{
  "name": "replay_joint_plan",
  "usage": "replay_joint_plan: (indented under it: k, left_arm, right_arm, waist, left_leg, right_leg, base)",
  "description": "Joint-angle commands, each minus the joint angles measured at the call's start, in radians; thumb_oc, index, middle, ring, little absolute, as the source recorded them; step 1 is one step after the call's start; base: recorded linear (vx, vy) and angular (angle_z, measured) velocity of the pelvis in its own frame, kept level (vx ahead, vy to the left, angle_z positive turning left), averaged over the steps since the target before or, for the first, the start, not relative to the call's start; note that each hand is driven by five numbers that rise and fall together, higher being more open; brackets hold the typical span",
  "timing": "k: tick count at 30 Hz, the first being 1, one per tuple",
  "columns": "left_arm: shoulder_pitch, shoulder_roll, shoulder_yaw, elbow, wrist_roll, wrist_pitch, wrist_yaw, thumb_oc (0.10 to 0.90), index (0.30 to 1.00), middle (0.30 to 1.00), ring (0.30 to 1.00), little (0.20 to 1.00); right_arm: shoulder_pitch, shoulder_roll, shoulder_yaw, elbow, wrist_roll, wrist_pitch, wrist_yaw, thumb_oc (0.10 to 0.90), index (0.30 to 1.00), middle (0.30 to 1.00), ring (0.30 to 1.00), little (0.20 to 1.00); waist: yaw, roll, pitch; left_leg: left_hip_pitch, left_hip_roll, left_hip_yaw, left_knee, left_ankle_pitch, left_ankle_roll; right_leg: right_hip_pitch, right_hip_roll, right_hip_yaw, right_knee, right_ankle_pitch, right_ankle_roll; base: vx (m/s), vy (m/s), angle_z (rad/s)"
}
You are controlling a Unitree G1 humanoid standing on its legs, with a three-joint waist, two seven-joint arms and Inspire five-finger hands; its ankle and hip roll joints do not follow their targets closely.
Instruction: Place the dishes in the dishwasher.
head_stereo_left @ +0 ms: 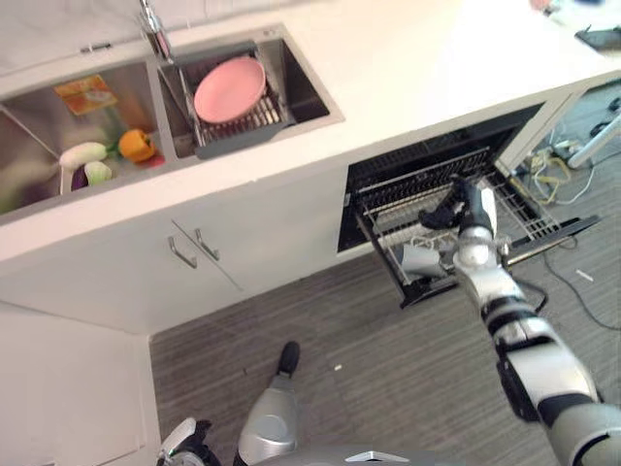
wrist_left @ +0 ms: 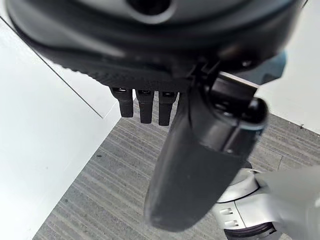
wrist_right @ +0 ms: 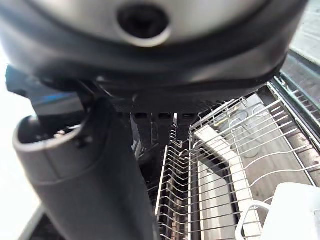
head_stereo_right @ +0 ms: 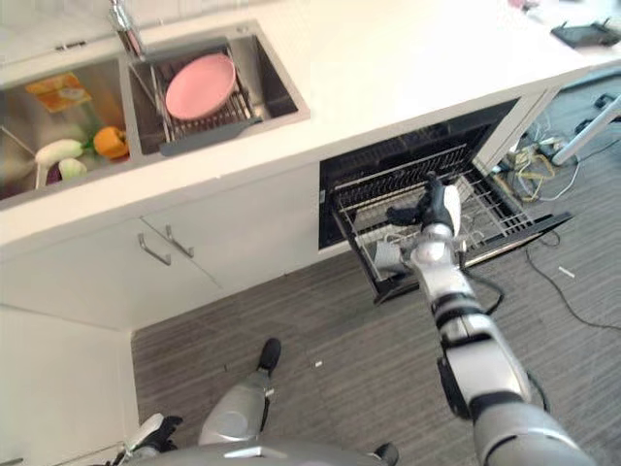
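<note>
Steel double sink [head_stereo_left: 310, 97] at far left: yellow-orange and white toy vegetables [head_stereo_left: 102, 155] in one basin, round pink plate [head_stereo_left: 230, 88] on a grey drying rack [head_stereo_left: 238, 131] in the other, well apart from both hands, under a chrome tap [head_stereo_left: 153, 31]. Left hand [wrist_left: 150, 107] hangs beside a white cabinet panel [wrist_left: 40, 140] over grey striped floor [wrist_left: 115, 190], fingers [wrist_left: 146, 106] straight and relaxed, thumb out, holding nothing. Right hand [head_stereo_left: 464, 206] over the pulled-out wire dishwasher rack [head_stereo_left: 524, 218], fingers [wrist_right: 160, 127] straight, empty, pointing nearly level across the tines; white mug [head_stereo_left: 419, 259] sits in the rack just below the hand, not touched.
</note>
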Motion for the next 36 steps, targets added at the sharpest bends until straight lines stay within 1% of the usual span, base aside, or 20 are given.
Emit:
replay_joint_plan:
  k: [1,2,3,5,7,8,9,12,13,16,22,24,25,26,29,30,33,34,35,36]
  left_arm:
    - [0.049,-0.027,-0.031,0.129,0.043,0.063,-0.044,0.800,0.900,0.900,0.900,0.900]
    - [0.040,-0.036,-0.007,0.138,0.021,0.070,-0.056,0.800,0.900,0.900,0.900,0.900]
    - [0.040,-0.035,-0.008,0.137,0.021,0.070,-0.057,0.800,0.900,0.900,0.900,0.900]
    - [0.042,-0.023,0.034,0.138,-0.015,0.076,-0.057,0.800,0.900,0.900,0.900,0.900]
    - [0.035,-0.017,0.100,0.134,-0.104,0.074,-0.060,0.800,0.900,0.900,0.900,0.900]
    - [0.034,-0.012,0.124,0.133,-0.147,0.071,-0.066,0.800,0.900,0.900,0.900,0.900]
    - [0.035,-0.011,0.145,0.134,-0.180,0.071,-0.080,0.800,0.900,0.900,0.900,0.900]
    - [0.043,-0.029,0.195,0.135,-0.226,0.057,-0.078,0.800,0.900,0.900,0.900,0.900]
    - [0.042,-0.036,0.211,0.129,-0.243,0.056,-0.075,0.800,0.900,0.900,0.900,0.900]
    - [0.030,-0.059,0.205,0.133,-0.278,0.052,-0.075,0.800,0.900,0.900,0.900,0.900]
    - [0.030,-0.059,0.205,0.133,-0.278,0.052,-0.075,0.800,0.900,0.900,0.900,0.900]
    - [0.028,-0.067,0.185,0.143,-0.275,0.052,-0.092,0.800,0.900,0.900,0.900,0.900]
    - [0.013,-0.073,0.156,0.107,-0.256,0.043,-0.072,0.800,0.900,0.900,0.900,0.900]
    - [0.013,-0.073,0.154,0.102,-0.252,0.041,-0.069,0.800,0.900,0.900,0.900,0.900]
    - [0.013,-0.073,0.154,0.102,-0.252,0.041,-0.069,0.800,0.900,0.900,0.900,0.900]
    - [0.006,-0.065,0.128,0.103,-0.208,0.030,-0.047,0.800,0.900,0.900,0.900,0.900]
    - [0.006,-0.065,0.127,0.103,-0.208,0.029,-0.047,0.800,0.900,0.900,0.900,0.900]
    - [0.004,-0.066,0.129,0.102,-0.200,0.031,-0.052,0.800,0.900,0.900,0.900,0.900]
    - [0.004,-0.066,0.129,0.102,-0.200,0.031,-0.052,0.800,0.900,0.900,0.900,0.900]
    - [0.006,-0.071,0.137,0.101,-0.195,0.031,-0.068,0.800,0.900,0.900,0.900,0.900]
  right_arm:
    - [0.054,-0.087,-0.066,-0.177,-0.086,-0.087,-0.021,0.800,0.900,0.900,0.900,0.900]
    - [0.146,-0.071,-0.099,-0.283,-0.080,-0.107,0.005,0.800,0.900,0.900,0.900,0.900]
    - [0.149,-0.071,-0.101,-0.287,-0.081,-0.105,0.006,0.800,0.900,0.900,0.900,0.900]
    - [0.257,-0.050,-0.128,-0.407,-0.056,-0.128,0.045,0.800,0.900,0.900,0.900,0.900]
    - [0.367,-0.026,-0.147,-0.509,-0.006,-0.150,0.090,0.800,0.900,0.900,0.900,0.900]
    - [0.396,-0.021,-0.148,-0.539,0.013,-0.158,0.104,0.800,0.900,0.900,0.900,0.900]
    - [0.425,-0.009,-0.148,-0.552,0.029,-0.166,0.109,0.800,0.900,0.900,0.900,0.900]
    - [0.524,0.004,-0.148,-0.651,0.014,-0.177,0.162,0.800,0.900,0.900,0.900,0.900]
    - [0.543,0.009,-0.145,-0.665,0.019,-0.178,0.173,0.800,0.900,0.900,0.900,0.900]
    - [0.542,-0.020,-0.132,-0.696,0.047,-0.186,0.213,0.800,0.900,0.900,0.900,0.900]
    - [0.542,-0.020,-0.132,-0.696,0.047,-0.186,0.213,0.800,0.900,0.900,0.900,0.900]
    - [0.544,-0.034,-0.129,-0.743,0.082,-0.196,0.232,0.800,0.900,0.900,0.900,0.900]
    - [0.545,-0.065,-0.124,-0.826,0.098,-0.198,0.228,0.800,0.900,0.900,0.900,0.900]
    - [0.553,-0.066,-0.130,-0.835,0.092,-0.200,0.227,0.800,0.900,0.900,0.900,0.900]
    - [0.554,-0.066,-0.130,-0.836,0.092,-0.200,0.227,0.800,0.900,0.900,0.900,0.900]
    - [0.578,-0.065,-0.170,-0.871,0.057,-0.207,0.212,0.800,0.900,0.900,0.900,0.900]
    - [0.580,-0.065,-0.171,-0.872,0.057,-0.207,0.213,0.800,0.900,0.900,0.900,0.900]
    - [0.588,-0.068,-0.197,-0.889,0.050,-0.211,0.208,0.800,0.900,0.900,0.900,0.900]
    - [0.588,-0.068,-0.197,-0.889,0.050,-0.211,0.208,0.800,0.900,0.900,0.900,0.900]
    - [0.591,-0.059,-0.239,-0.904,0.031,-0.219,0.212,0.800,0.900,0.900,0.900,0.900]
  waist:
    - [-0.023,0.066,-0.067]
    - [-0.063,0.078,-0.057]
    - [-0.060,0.076,-0.059]
    - [-0.097,0.082,-0.060]
    - [-0.150,0.085,-0.059]
    - [-0.164,0.086,-0.060]
    - [-0.175,0.082,-0.058]
    - [-0.194,0.076,-0.069]
    - [-0.198,0.075,-0.069]
    - [-0.208,0.100,-0.075]
    - [-0.209,0.101,-0.074]
    - [-0.220,0.115,-0.068]
    - [-0.231,0.110,-0.027]
    - [-0.230,0.113,-0.029]
    - [-0.231,0.113,-0.028]
    - [-0.234,0.112,-0.037]
    - [-0.239,0.112,-0.037]
    - [-0.245,0.127,-0.059]
    - [-0.245,0.127,-0.059]
    - [-0.233,0.131,-0.085]
  left_leg:
    - [0.149,-0.046,0.002,-0.001,-0.218,0.061]
    - [0.183,-0.057,-0.010,-0.001,-0.225,0.086]
    - [0.180,-0.060,-0.008,-0.001,-0.222,0.087]
    - [0.198,-0.059,-0.017,-0.001,-0.228,0.093]
    - [0.206,-0.039,-0.018,-0.001,-0.227,0.085]
    - [0.210,-0.034,-0.013,-0.001,-0.224,0.084]
    - [0.222,-0.038,-0.014,-0.001,-0.226,0.083]
    - [0.255,-0.042,-0.018,-0.001,-0.235,0.081]
    - [0.255,-0.038,-0.020,-0.001,-0.230,0.077]
    - [0.249,-0.021,-0.027,0.023,-0.228,0.065]
    - [0.249,-0.021,-0.028,0.023,-0.228,0.065]
    - [0.200,-0.028,-0.027,0.133,-0.252,0.050]
    - [0.092,0.053,0.151,0.270,-0.220,0.001]
    - [0.096,0.077,0.145,0.240,-0.205,-0.004]
    - [0.099,0.077,0.143,0.235,-0.202,-0.004]
    - [0.097,0.184,0.115,0.133,-0.110,-0.034]
    - [0.103,0.183,0.110,0.122,-0.104,-0.035]
    - [0.150,0.213,0.185,0.040,-0.094,-0.044]
    - [0.150,0.213,0.185,0.040,-0.094,-0.044]
    - [0.171,0.176,0.170,0.003,-0.111,-0.042]
  right_leg:
    - [-0.072,-0.076,0.055,0.174,0.006,0.038]
    - [-0.107,-0.102,0.131,0.304,0.006,0.032]
    - [-0.114,-0.106,0.136,0.307,0.007,0.032]
    - [-0.142,-0.068,0.220,0.380,-0.030,0.008]
    - [-0.174,0.054,0.352,0.374,-0.149,-0.026]
    - [-0.201,0.129,0.404,0.348,-0.180,-0.044]
    - [-0.200,0.172,0.417,0.300,-0.199,-0.058]
    - [-0.173,0.205,0.458,0.246,-0.206,-0.067]
    - [-0.168,0.222,0.460,0.230,-0.204,-0.080]
    - [-0.136,0.246,0.425,0.156,-0.183,-0.087]
    - [-0.135,0.246,0.425,0.155,-0.183,-0.087]
    - [-0.109,0.258,0.425,0.121,-0.182,-0.110]
    - [-0.047,0.232,0.337,0.100,-0.202,-0.134]
    - [-0.041,0.233,0.329,0.096,-0.202,-0.131]
    - [-0.038,0.233,0.328,0.094,-0.202,-0.132]
    - [-0.017,0.205,0.285,0.093,-0.203,-0.101]
    - [-0.012,0.206,0.279,0.090,-0.203,-0.101]
    - [-0.008,0.200,0.236,0.087,-0.202,-0.085]
    - [-0.008,0.200,0.237,0.087,-0.202,-0.085]
    - [-0.007,0.159,0.216,0.102,-0.188,-0.061]
  base:
    - [0.02,0.159,-0.34]
    - [0.01,0.164,-0.44]
    - [0.03,0.110,-0.41]
    - [0.01,-0.018,-0.17]
    - [0.02,-0.113,0.09]
    - [0.07,-0.177,0.21]
    - [0.09,-0.182,-0.15]
    - [0.12,-0.213,-0.16]
    - [0.09,-0.383,-0.04]
    - [0.03,-0.209,-0.22]
    - [0.01,-0.041,0.02]
    - [-0.01,-0.282,0.07]
    - [-0.05,-0.165,0.45]
    - [-0.05,-0.098,1.51]
    - [0.03,0.107,0.79]
    - [0.09,0.297,0.06]
    - [0.04,0.154,0.98]
    - [0.03,0.173,0.45]
    - [0.17,0.576,0.24]
    - [0.18,0.557,0.32]
